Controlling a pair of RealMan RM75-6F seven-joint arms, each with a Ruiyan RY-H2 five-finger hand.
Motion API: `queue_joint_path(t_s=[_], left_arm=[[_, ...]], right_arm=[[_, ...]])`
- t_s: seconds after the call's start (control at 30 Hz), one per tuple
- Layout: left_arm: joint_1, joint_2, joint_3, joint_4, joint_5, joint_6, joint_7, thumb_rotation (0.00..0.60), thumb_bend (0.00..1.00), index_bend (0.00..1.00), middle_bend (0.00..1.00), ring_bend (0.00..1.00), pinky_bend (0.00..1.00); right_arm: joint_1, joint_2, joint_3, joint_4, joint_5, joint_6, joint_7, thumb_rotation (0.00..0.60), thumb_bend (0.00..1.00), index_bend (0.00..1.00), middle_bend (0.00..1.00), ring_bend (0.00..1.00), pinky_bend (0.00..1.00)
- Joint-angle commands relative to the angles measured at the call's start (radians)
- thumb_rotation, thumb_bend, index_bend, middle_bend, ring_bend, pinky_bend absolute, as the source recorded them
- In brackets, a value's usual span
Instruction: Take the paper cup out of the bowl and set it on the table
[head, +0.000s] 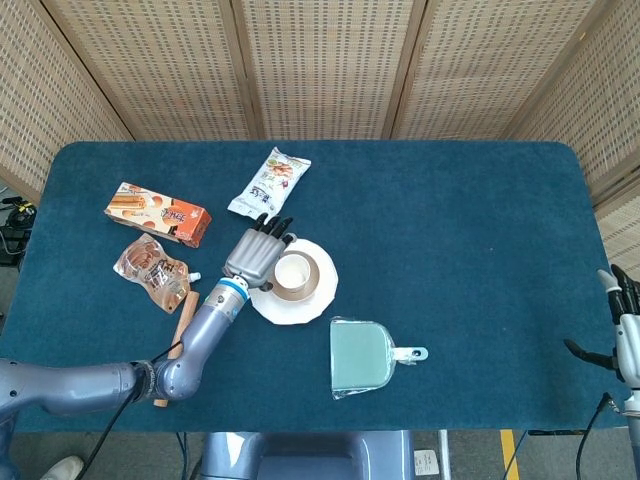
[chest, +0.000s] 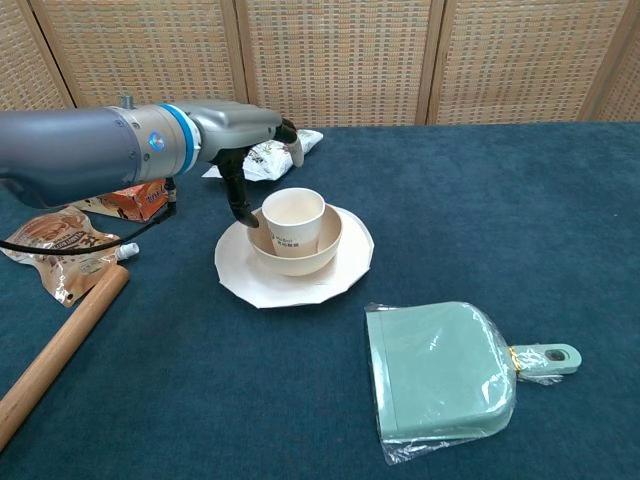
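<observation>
A white paper cup (head: 294, 271) (chest: 293, 218) stands upright in a beige bowl (head: 274, 289) (chest: 310, 259), which sits on a white plate (head: 322, 299) (chest: 258, 283) near the table's middle. My left hand (head: 260, 250) (chest: 243, 140) hovers just left of the cup with its fingers spread and nothing in them; the thumb hangs down beside the cup's rim. My right hand (head: 625, 320) stays at the table's right edge, fingers apart and empty; the chest view does not show it.
A green dustpan (head: 362, 356) (chest: 440, 368) lies in front of the plate. A snack bag (head: 270, 182), an orange box (head: 158, 212), a pouch (head: 153, 269) and a wooden stick (head: 176, 350) lie to the left.
</observation>
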Motion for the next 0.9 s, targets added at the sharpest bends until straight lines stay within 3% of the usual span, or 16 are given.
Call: queue_joint_path(t_s=[0.03, 0.27, 0.5, 0.9], left_arm=[[-0.036, -0.018, 0.010, 0.030, -0.037, -0.020, -0.002, 0.600, 0.14, 0.21, 0.00, 0.00, 0.00], [-0.092, -0.044, 0.038, 0.069, -0.099, -0.026, -0.006, 0.600, 0.21, 0.28, 0.00, 0.00, 0.00], [-0.108, -0.038, 0.057, 0.060, -0.095, -0.006, -0.040, 0.600, 0.32, 0.39, 0.00, 0.00, 0.00], [-0.087, 0.055, 0.047, -0.033, -0.033, 0.040, -0.125, 0.600, 0.32, 0.40, 0.00, 0.00, 0.00]], right_arm=[[-0.001, 0.000, 0.000, 0.000, 0.000, 0.000, -0.001, 0.600, 0.13, 0.00, 0.00, 0.00, 0.00], [-0.004, 0.004, 0.002, -0.002, -0.001, 0.004, 0.007, 0.600, 0.13, 0.00, 0.00, 0.00, 0.00], [-0.007, 0.004, 0.004, -0.001, -0.006, 0.013, 0.009, 0.600, 0.13, 0.00, 0.00, 0.00, 0.00], [-0.008, 0.003, 0.005, -0.001, -0.003, 0.012, 0.006, 0.600, 0.13, 0.00, 0.00, 0.00, 0.00]])
